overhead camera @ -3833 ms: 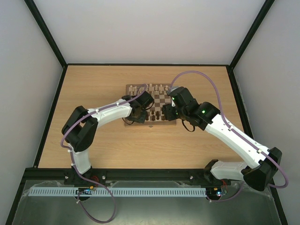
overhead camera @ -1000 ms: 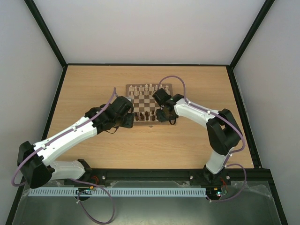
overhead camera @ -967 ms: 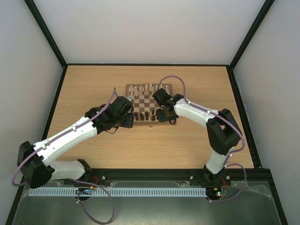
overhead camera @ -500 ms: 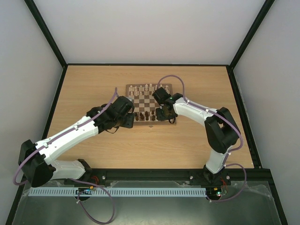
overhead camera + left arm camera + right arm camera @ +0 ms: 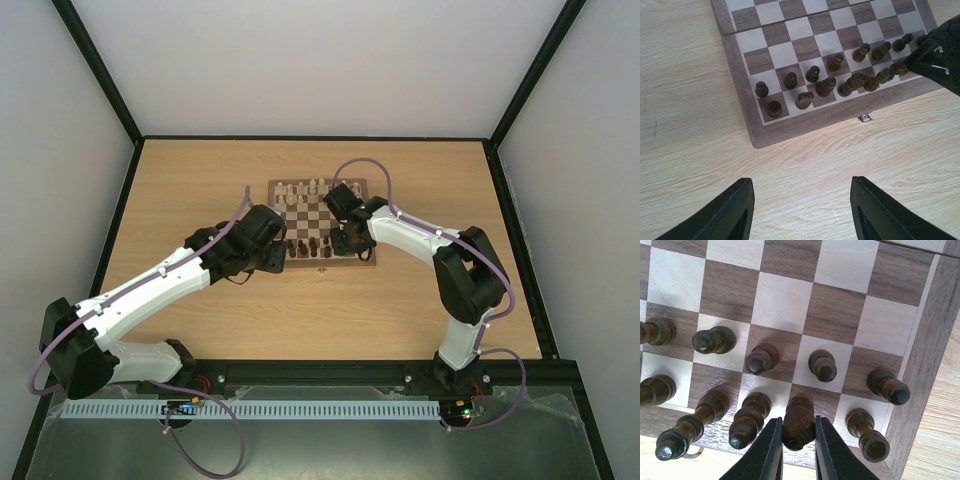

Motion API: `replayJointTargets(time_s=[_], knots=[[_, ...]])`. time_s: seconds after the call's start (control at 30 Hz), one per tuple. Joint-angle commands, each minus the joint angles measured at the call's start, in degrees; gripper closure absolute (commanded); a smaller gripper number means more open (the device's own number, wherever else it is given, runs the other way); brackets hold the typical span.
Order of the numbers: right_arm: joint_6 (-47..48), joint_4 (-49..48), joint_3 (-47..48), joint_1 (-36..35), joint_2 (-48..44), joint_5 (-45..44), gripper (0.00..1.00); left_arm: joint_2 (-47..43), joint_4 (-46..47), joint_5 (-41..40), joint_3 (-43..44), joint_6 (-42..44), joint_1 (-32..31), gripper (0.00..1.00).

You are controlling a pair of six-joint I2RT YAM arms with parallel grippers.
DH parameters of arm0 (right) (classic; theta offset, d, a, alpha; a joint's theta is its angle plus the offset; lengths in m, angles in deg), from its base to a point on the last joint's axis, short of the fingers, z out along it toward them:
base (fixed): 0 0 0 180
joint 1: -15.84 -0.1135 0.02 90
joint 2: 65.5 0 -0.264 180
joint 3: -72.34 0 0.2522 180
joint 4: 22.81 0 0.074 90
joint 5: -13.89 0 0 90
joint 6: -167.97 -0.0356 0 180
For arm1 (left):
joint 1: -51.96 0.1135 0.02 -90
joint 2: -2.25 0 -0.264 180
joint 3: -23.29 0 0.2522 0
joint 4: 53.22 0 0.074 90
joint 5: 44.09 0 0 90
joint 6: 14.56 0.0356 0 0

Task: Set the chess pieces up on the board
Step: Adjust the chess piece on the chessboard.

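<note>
Chess pieces (image 5: pixel 826 86): one dark piece (image 5: pixel 798 434) sits clamped in the right gripper (image 5: pixel 798 421) at the board's (image 5: pixel 920 365) 5 o'clock edge, the other dark ones standing along its two near rows. Left gripper (image 5: pixel 801 182) hangs open over the table (image 5: pixel 690 165), off the 7 o'clock corner.

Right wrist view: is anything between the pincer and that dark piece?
Nothing visible. The right pincer clasps the dark brown wooden chess piece in the near row of the checkered wooden board; neighbouring pieces stand apart.
</note>
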Motion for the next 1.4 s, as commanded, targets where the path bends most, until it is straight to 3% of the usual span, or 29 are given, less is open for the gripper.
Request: replayJointTargets(time_s=[0.0,1.03,1.37], knots=[[0.5,1.2,0.9,0.4,1.3,-0.6,0.87,1.0,0.2,-0.2,1.4,0.4,0.4,0.44],[0.5,1.4,-3.3,0.6,-2.1,-1.6,0.86,2.4,0.6,0.6,1.9,0.1,0.5,0.45],[0.8,1.0,-3.3,0.6,-3.5,0.2,0.79,3.2,0.7,0.0,2.0,0.0,0.5,0.44]])
